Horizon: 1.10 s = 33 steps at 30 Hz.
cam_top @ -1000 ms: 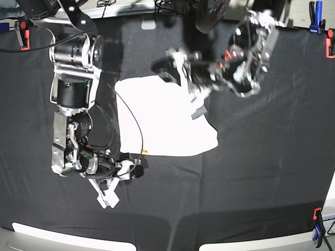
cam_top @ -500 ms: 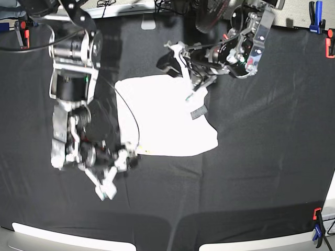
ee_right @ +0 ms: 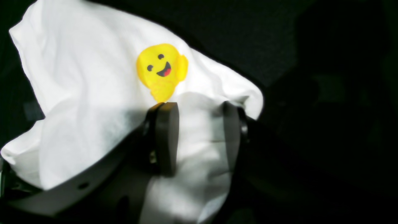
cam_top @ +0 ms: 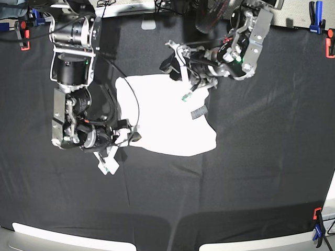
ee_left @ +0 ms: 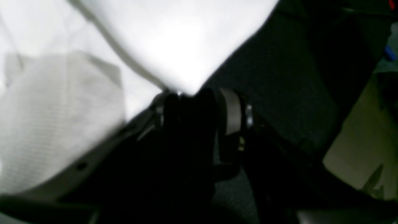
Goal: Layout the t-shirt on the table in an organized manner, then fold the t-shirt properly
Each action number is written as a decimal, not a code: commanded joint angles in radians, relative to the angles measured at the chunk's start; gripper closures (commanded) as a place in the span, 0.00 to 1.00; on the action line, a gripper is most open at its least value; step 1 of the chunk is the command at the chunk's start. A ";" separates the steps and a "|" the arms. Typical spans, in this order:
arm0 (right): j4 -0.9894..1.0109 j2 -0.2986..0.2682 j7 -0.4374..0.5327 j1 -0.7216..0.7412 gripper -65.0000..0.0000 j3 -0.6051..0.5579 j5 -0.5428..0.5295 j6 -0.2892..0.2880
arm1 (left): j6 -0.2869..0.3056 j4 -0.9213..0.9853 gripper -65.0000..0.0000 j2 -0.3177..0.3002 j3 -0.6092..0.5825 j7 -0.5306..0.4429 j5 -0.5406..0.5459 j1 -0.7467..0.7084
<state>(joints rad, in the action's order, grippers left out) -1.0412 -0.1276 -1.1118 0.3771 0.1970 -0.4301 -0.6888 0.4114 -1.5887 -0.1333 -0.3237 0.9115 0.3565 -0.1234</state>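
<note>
I see the white short-sleeved cotton t-shirt lying plain side up on the wide matte black cloth table, left of centre in the base view, bunched into a rough trapezoid. A small grey tag sits near its right edge.

The left gripper is at the shirt's upper right corner. In its wrist view the dark jaws are at a pointed corner of smooth white fabric, jaws part open. A ribbed, paler layer shows beside it (blurred, cannot resolve more).

The right gripper is at the shirt's lower left corner. In its wrist view the two flat grey pads stand apart with white fabric running between them; I cannot tell whether they actually clamp it. A glossy yellow smiley print sits on the draped cloth just above the pads, fabric soft and creased, folded over itself.

Edges: the shirt's bottom hem curves and its left side is tucked under. Open black cloth extends to the right of the shirt and below it. Red clips and blue clips mark the table edges, well apart from the shirt.
</note>
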 commanded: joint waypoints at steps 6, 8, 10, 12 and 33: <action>-0.018 -0.003 -0.025 0.021 0.63 -0.002 -0.023 -0.009 | -0.091 -0.013 0.70 -0.006 0.017 -0.001 -0.102 0.051; -0.021 -0.006 -0.025 0.021 0.63 -0.002 -0.023 -0.009 | -0.107 -0.013 0.70 -0.014 0.023 0.000 -0.124 0.070; -0.031 -0.015 -0.025 0.021 0.63 -0.002 -0.023 -0.009 | -0.132 -0.013 0.70 -0.032 0.023 -0.001 -0.123 0.087; -0.045 -0.025 -0.026 0.019 0.63 -0.002 -0.023 -0.009 | -0.143 -0.013 0.70 -0.055 0.023 -0.005 -0.121 0.102; -0.444 -0.033 -0.026 -0.393 0.63 -0.002 -0.185 -0.009 | -0.198 -0.012 0.70 -0.147 0.022 -0.062 -0.042 0.149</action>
<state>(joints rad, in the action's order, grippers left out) -1.4750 -0.1555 -1.1126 -0.0246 0.1959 -0.6067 -0.6918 0.2131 -1.5860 -0.2794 -0.3046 0.8703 0.3016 0.0086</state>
